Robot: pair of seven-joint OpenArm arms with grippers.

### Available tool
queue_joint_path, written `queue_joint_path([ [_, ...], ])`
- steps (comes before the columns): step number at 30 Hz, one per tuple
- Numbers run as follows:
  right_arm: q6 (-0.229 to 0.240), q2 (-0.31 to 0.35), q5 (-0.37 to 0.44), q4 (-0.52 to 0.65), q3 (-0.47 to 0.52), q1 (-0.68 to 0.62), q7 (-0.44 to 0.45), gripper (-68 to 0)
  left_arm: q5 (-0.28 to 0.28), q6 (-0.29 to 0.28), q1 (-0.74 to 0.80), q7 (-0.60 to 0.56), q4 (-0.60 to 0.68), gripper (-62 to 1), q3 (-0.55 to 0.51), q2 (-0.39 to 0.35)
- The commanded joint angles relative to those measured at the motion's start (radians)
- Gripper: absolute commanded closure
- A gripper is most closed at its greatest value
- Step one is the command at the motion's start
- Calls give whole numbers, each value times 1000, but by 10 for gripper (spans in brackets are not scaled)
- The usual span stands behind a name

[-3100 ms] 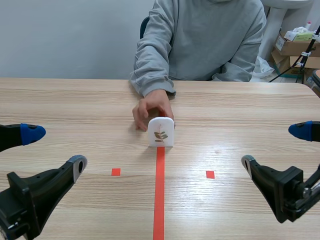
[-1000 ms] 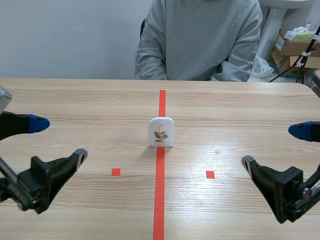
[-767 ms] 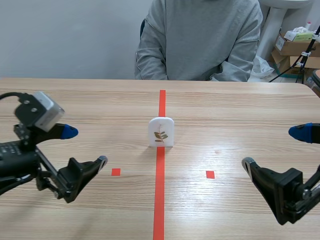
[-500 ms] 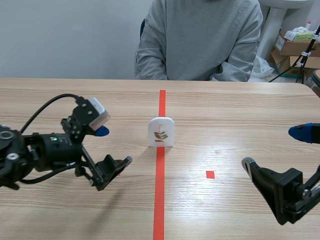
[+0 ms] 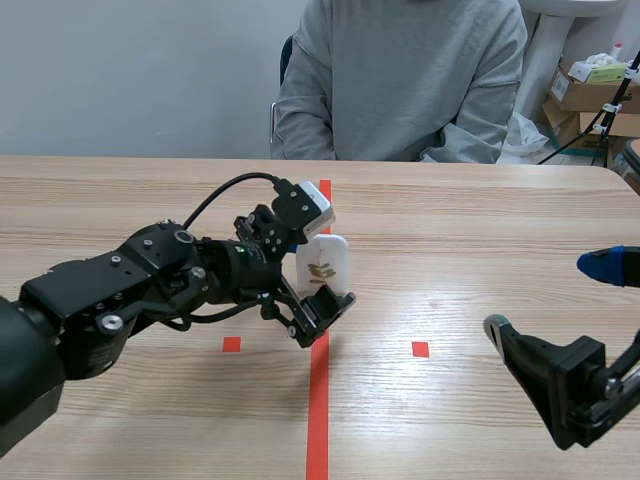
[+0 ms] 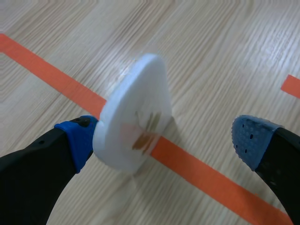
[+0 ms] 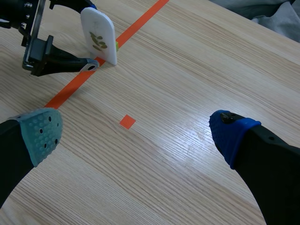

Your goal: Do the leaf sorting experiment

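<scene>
Card, white, arch-topped and printed with a leaf sprig, upright on the wooden bench's orange tape line, is being straddled by the left claw, fingers wide apart; likely light, stiff, tippable, best pinched across its faces.

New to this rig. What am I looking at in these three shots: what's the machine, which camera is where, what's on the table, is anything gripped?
It is a two-armed robot at a wooden table. The wide picture comes from a camera between the arms, looking across at a person in a grey sweatshirt. The other two come from a camera on each wrist, looking down past that arm's two padded fingers. One white card with a leaf sprig on it stands upright on the orange-red tape line, which is only a mark. The left gripper is open around the card: one blue pad is against its edge and the other is well clear, so nothing is gripped. The right gripper is open on its own side, holding nothing.
</scene>
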Motion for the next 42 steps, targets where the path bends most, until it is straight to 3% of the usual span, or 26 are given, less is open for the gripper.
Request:
queue_joint_path([
  [1,-2,-1,6,14,8,9,15,-657,-10,-1,-10,-20,19,-602,-8,10],
  [8,-2,-1,6,14,8,9,16,-657,20,3,-11,-36,16,-602,-8,26],
  [11,-2,-1,6,14,8,9,16,-657,20,3,-11,-36,16,-568,-8,25],
  [25,-2,-1,6,14,8,9,16,-657,21,3,-11,-55,16,-154,-8,26],
  [30,-2,-1,6,14,8,9,16,-657,21,3,-11,-59,16,-55,-8,26],
  [37,-2,-1,6,14,8,9,16,-657,10,2,-8,-58,21,-50,-9,22],
  [42,-2,-1,6,14,8,9,15,-657,-95,-6,61,-57,140,-50,-31,-31],
])
